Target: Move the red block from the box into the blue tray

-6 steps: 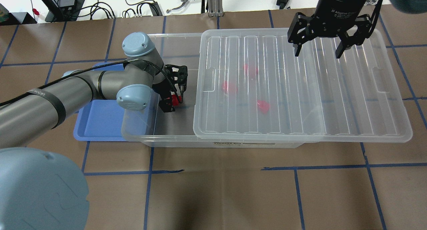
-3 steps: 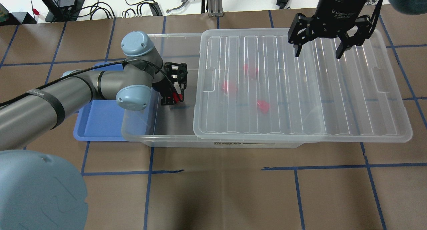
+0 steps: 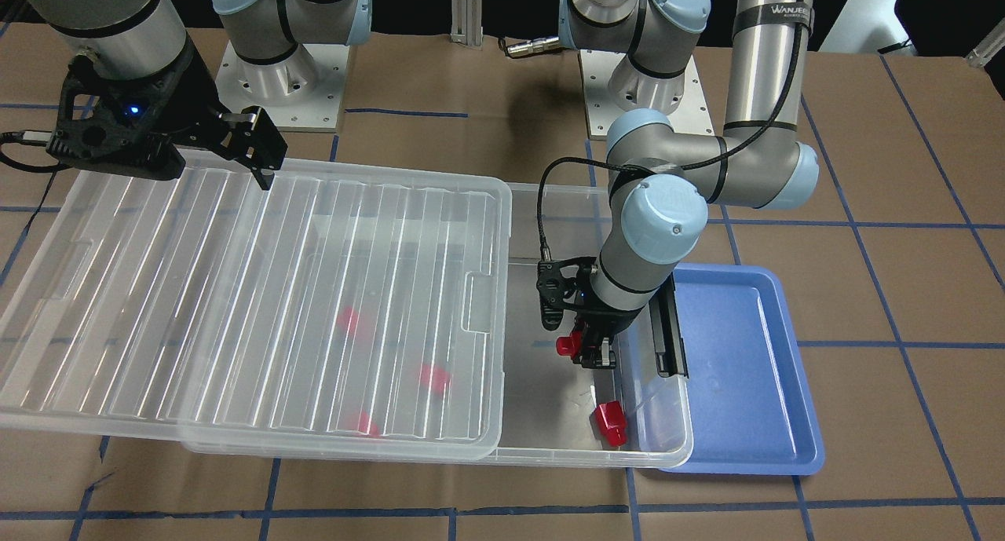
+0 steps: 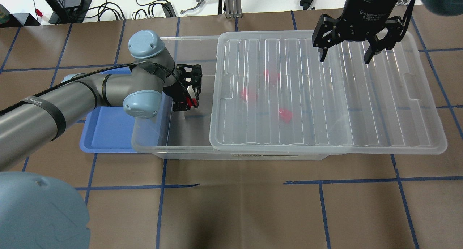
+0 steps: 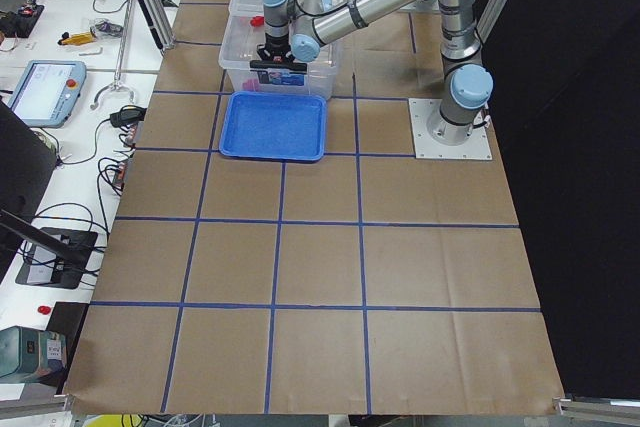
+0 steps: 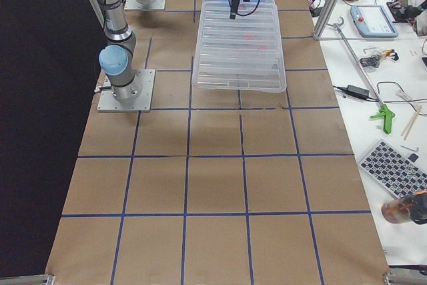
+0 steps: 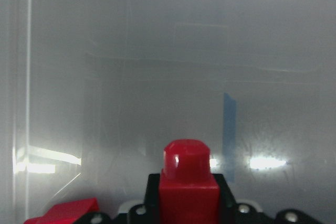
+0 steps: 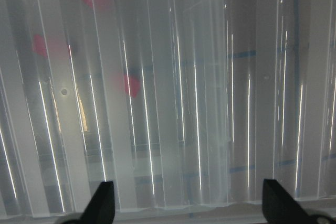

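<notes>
You are gripping a block (image 3: pixel 567 345) in the left jaws inside the box (image 3: pixel 542 400); right jaws are hanging open. The tray (image 3: pixel 738 352) is lying empty, awaiting the transfer.

brown table (image 4: pixel 231 205), box (image 4: pixel 181 147), blue tray (image 4: pixel 105 133)

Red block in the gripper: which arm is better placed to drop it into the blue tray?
Left. The left gripper holds the red block in the box, beside the blue tray; the right gripper hangs open over the lid.
</notes>
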Controlling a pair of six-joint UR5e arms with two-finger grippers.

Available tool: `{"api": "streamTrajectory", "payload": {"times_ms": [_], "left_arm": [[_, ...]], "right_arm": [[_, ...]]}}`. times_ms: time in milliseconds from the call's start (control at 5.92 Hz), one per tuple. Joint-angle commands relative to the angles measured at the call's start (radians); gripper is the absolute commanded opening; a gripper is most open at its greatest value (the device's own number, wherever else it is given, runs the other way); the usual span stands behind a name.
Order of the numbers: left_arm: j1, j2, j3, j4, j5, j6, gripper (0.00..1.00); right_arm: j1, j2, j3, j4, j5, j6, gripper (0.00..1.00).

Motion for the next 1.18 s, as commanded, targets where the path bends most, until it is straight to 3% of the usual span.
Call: {"api": "streamTrajectory", "payload": {"times_ms": [0,507,845,1014], "left_arm": [[-0.001,0.135,0.033,-0.168,-0.002,-0.01,0.03],[0.015,0.233,0.16,-0.417,0.001,-0.012,0.03],[0.038,0.224,0.167,-0.435,0.004,0.001,0.03],[0.098,0.231,0.147,-0.436,0.052,0.01,0.03]], "right_arm": [[0.0,0.0,0.0,0.001,0.0,-0.001,1.0],[0.0,0.0,0.0,0.003,0.0,0.0,1.0],[0.0,0.0,0.0,0.003,0.0,-0.001,1.0],[-0.015,0.0,0.0,0.0,-0.003,-0.012,1.0]]}}
